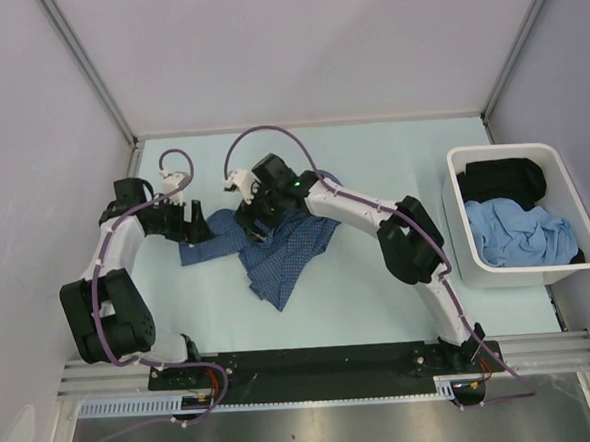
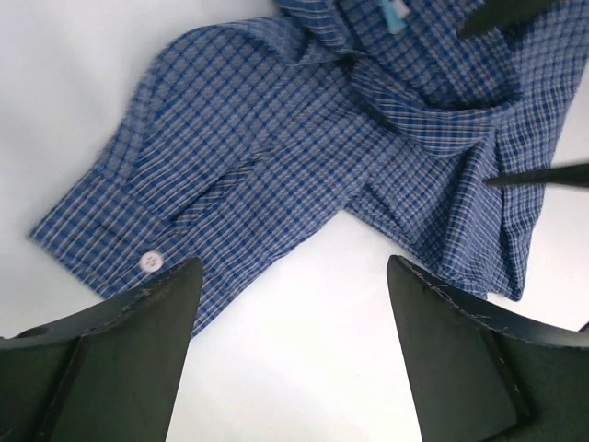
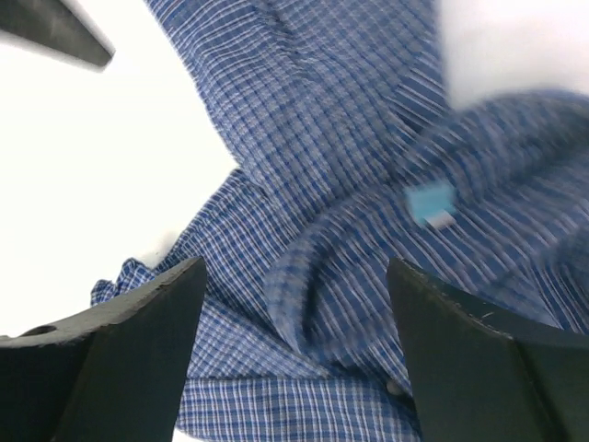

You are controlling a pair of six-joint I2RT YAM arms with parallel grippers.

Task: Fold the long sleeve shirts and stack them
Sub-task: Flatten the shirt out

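One long sleeve shirt (image 1: 287,257), dark blue with a fine white check, lies crumpled in the middle of the pale table. Its cuff with a white button (image 2: 147,261) points left. My left gripper (image 1: 201,227) hovers at the shirt's left edge beside that sleeve (image 2: 230,157), open, with the sleeve's edge and bare table below its fingers (image 2: 294,267). My right gripper (image 1: 253,224) hangs open over the bunched collar area (image 3: 296,267), near a light-blue neck label (image 3: 431,204). The cloth lies below its fingers, and neither gripper holds anything.
A white bin (image 1: 496,152) stands at the right side of the table, holding a light-blue cloth (image 1: 521,232) and a black cloth (image 1: 503,180). Grey walls close the table on three sides. The arms' bases sit on a black rail (image 1: 324,361) at the near edge.
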